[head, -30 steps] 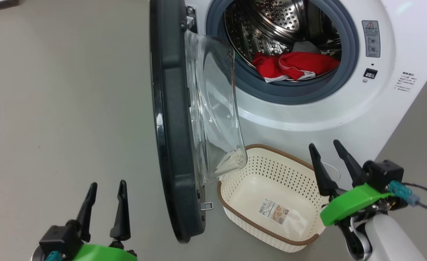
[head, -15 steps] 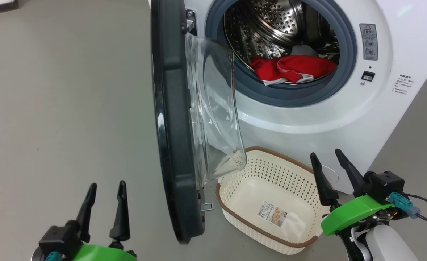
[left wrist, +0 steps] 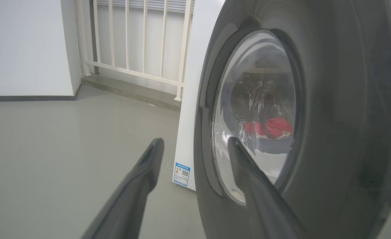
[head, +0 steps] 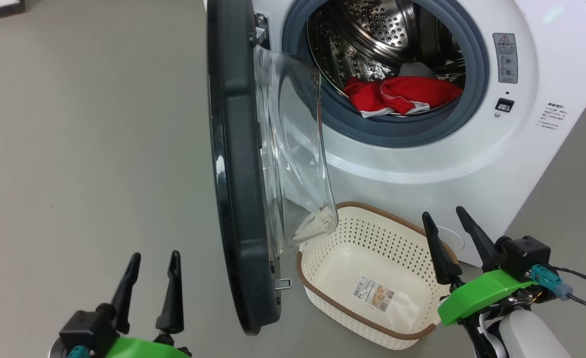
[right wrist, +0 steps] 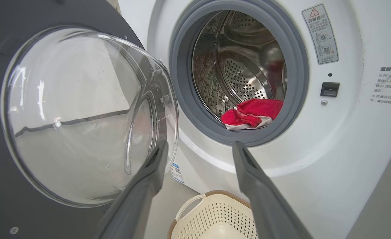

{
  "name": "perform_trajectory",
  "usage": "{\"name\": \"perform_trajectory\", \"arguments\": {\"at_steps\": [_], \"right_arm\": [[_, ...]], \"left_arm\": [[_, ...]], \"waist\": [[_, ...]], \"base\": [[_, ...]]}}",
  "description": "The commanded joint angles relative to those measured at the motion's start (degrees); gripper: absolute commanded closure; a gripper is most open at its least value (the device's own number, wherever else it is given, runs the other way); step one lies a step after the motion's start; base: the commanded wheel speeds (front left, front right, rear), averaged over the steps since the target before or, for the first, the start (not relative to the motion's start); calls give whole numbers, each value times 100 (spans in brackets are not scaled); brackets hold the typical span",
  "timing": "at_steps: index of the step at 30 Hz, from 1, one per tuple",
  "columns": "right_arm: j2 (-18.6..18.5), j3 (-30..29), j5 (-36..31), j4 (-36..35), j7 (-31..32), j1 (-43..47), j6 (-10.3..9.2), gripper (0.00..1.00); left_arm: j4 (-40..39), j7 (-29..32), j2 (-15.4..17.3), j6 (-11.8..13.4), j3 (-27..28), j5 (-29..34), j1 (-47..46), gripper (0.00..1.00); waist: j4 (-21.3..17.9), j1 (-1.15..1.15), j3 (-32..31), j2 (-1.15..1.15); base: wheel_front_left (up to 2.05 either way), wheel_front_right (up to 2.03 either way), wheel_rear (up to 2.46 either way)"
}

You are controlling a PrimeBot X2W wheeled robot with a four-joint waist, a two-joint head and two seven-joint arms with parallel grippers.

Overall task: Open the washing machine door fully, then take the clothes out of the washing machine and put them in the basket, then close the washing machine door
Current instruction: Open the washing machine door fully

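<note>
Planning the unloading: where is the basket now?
In the head view the basket sits on the floor lower right, in front of the washing machine, beside the bottom of the open door.

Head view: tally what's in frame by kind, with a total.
Washing machine: 1
Washing machine door: 1
Basket: 1
Clothes pile in the drum: 1
Tools: 2, left tool and right tool, both open
Total: 6

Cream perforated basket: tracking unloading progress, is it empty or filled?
Empty: the cream perforated plastic basket holds just its paper label; the bright red clothes lie in the steel drum.
</note>
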Motion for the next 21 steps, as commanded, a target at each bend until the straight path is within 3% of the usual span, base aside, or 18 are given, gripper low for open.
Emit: {"name": "perform_trajectory", "arguments": {"at_steps": [1,7,8,9,10,11,21], "right_arm": [[24,143,5,-116,-38,9,20,0],[24,152,18,-79,-38,17,20,0],[24,150,11,-79,-38,17,20,0],[24,154,9,-78,-38,19,20,0],[24,154,9,-78,-38,19,20,0],[24,158,15,-75,-38,23,20,0],[25,141,37,-14,-38,39,20,0]], "left_arm": [[-150,-29,85,-90,172,-34,-135,0],[-224,-29,85,-137,229,-163,-118,0],[-225,-29,85,-132,228,-156,-122,29],[-236,-29,85,-119,235,-127,-140,76],[-236,-29,85,-119,235,-127,-140,76],[-256,-29,85,-105,236,-97,-156,100],[-1337,-29,85,127,211,-58,-417,100]], "waist": [[1,0,-1,0],[-5,0,-19,0],[-6,0,-19,0],[-7,0,-22,0],[-7,0,-22,0],[-7,0,-24,0],[-16,0,-36,0]], "base": [[0,0,0],[0,0,0],[0,0,0],[0,0,0],[0,0,0],[0,0,0],[0,0,0]]}}
